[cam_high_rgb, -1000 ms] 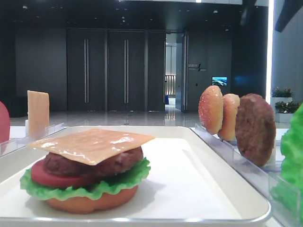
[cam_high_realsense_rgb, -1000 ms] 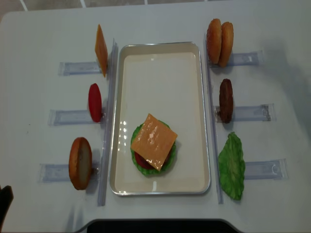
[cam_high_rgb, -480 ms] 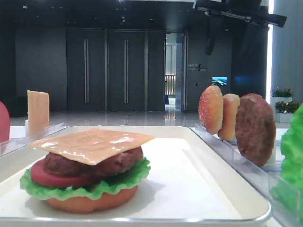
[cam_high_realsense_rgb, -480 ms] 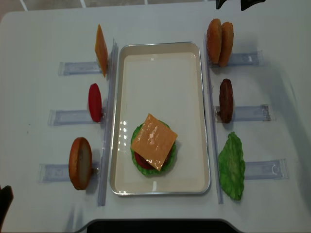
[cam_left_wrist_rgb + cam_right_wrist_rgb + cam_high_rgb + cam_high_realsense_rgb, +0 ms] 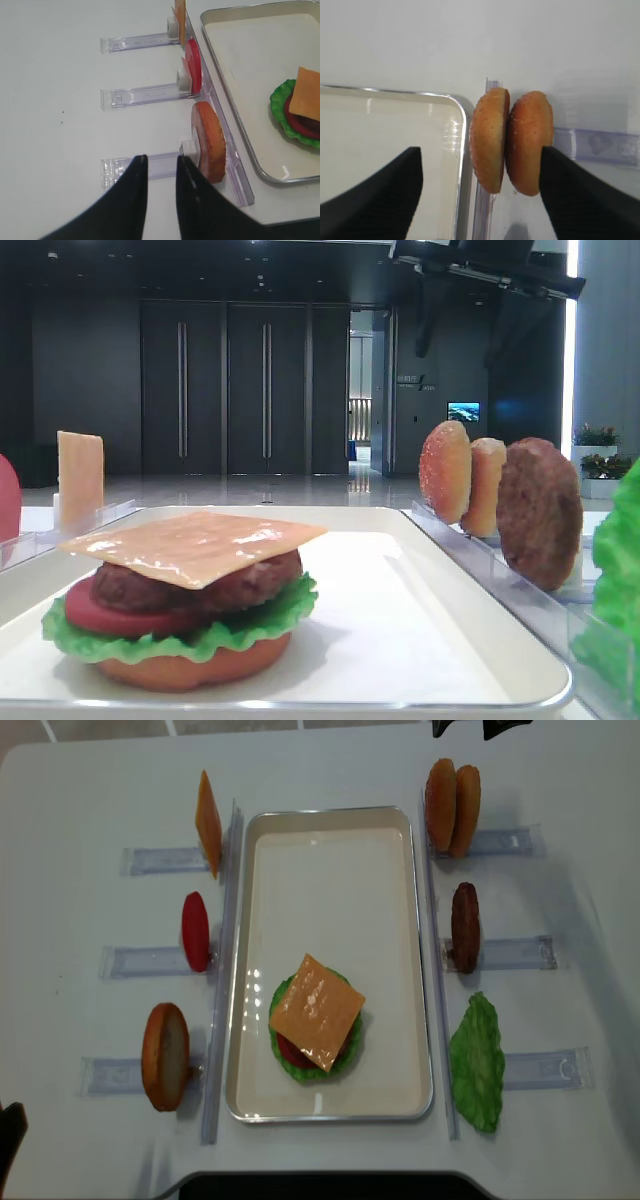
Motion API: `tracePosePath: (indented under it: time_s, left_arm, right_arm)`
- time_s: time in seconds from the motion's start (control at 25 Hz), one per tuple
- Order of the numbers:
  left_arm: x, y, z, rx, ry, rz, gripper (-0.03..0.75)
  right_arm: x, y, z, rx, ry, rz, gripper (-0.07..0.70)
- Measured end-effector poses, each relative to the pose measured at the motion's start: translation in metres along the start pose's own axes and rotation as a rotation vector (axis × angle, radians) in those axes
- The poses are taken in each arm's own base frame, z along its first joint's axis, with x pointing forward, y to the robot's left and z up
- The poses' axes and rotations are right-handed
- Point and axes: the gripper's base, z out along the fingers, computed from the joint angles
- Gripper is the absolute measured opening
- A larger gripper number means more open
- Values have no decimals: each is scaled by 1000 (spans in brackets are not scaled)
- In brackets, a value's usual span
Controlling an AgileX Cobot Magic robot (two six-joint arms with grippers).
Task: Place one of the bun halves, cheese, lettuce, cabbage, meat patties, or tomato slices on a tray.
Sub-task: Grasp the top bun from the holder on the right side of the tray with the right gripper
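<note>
Two bun halves (image 5: pixel 490 142) (image 5: pixel 452 807) stand on edge, side by side, on the far right rack. My right gripper (image 5: pixel 480 197) (image 5: pixel 468 726) hovers over them, open wide, one finger on each side and touching neither. The white tray (image 5: pixel 330 880) (image 5: pixel 420 600) carries a stack topped by cheese (image 5: pixel 316 1012) (image 5: pixel 195 543), over a patty, tomato, lettuce and a bun bottom. At the near left, my left gripper (image 5: pixel 161 165) stands open by a narrow gap, empty, beside another bun half (image 5: pixel 207 142) (image 5: pixel 165 1055).
On clear racks beside the tray stand a cheese slice (image 5: pixel 208 823), a tomato slice (image 5: pixel 196 930), a meat patty (image 5: pixel 464 925) and a lettuce leaf (image 5: pixel 477 1062). Long clear rails run along both tray sides.
My right gripper has come into view at the top of the overhead view and moved a good way across and down over the two bun halves. Nothing on the table has moved.
</note>
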Motion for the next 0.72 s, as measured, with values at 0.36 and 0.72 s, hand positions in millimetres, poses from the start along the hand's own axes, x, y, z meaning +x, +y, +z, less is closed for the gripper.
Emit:
tracePosePath:
  time_s: [0.36, 0.72]
  left_arm:
    - [0, 0, 0, 0, 0, 0, 149]
    - [0, 0, 0, 0, 0, 0, 149]
  right_arm:
    - [2, 9, 23, -5, 23, -12, 472]
    - [5, 6, 47, 8, 66, -8, 472]
